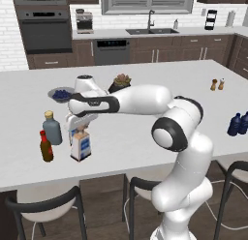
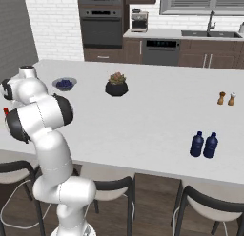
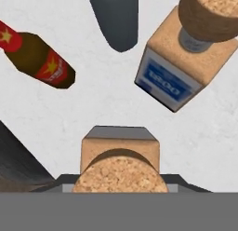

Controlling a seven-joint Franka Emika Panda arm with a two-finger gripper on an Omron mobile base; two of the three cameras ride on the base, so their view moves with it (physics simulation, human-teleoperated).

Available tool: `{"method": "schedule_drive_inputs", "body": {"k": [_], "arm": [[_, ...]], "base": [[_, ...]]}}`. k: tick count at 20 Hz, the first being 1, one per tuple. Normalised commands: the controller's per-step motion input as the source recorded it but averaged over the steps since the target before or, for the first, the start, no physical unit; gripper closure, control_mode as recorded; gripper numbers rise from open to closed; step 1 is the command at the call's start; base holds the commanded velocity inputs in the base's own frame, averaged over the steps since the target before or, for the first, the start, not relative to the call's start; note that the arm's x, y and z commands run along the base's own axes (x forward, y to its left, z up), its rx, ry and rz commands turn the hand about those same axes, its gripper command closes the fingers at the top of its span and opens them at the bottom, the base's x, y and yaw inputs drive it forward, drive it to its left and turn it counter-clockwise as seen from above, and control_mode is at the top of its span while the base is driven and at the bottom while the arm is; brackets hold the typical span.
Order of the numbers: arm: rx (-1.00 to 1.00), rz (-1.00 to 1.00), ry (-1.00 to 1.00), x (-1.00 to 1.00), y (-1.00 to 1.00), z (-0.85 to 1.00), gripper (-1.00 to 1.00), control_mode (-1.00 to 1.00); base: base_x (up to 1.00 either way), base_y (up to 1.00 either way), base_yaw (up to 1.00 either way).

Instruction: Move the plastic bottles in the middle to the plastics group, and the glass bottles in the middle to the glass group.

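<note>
My gripper (image 1: pixel 80 124) hangs over the left part of the white counter (image 1: pixel 145 137), shut on the cork stopper of a flat-sided clear glass bottle (image 1: pixel 82 147) with a blue-and-white label. That cork (image 3: pixel 118 176) sits close under the hand view. A second glass bottle (image 3: pixel 179 69) like it stands just beside, partly hidden behind the first in the left base view. The glass group is right next to them: a squat grey-blue bottle (image 1: pixel 51 130) and a slim brown red-capped bottle (image 1: pixel 46 148). Two dark blue plastic bottles (image 2: pixel 204 144) stand together far to the right.
A bowl of blueberries (image 1: pixel 60 94) and a potted plant (image 1: pixel 121 82) stand behind the gripper. Salt and pepper shakers (image 1: pixel 217 84) are at the far right. Stools (image 1: pixel 46 210) line the counter's near edge.
</note>
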Motion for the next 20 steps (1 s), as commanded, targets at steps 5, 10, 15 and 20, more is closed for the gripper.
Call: {"method": "schedule_drive_inputs", "body": {"k": [5,10,15,20], "arm": [[0.00,-0.02,0.00,0.04,0.23,-0.17,1.00,-1.00],[0.00,0.00,0.00,0.13,0.14,-0.03,1.00,-1.00],[0.00,0.00,-0.02,0.01,0.03,0.00,1.00,-1.00],[0.02,0.00,-0.07,-0.03,0.00,0.02,1.00,-1.00]], "base": [[0.00,0.00,0.00],[0.00,0.00,0.00],[0.00,0.00,0.00],[0.00,0.00,0.00]]}}
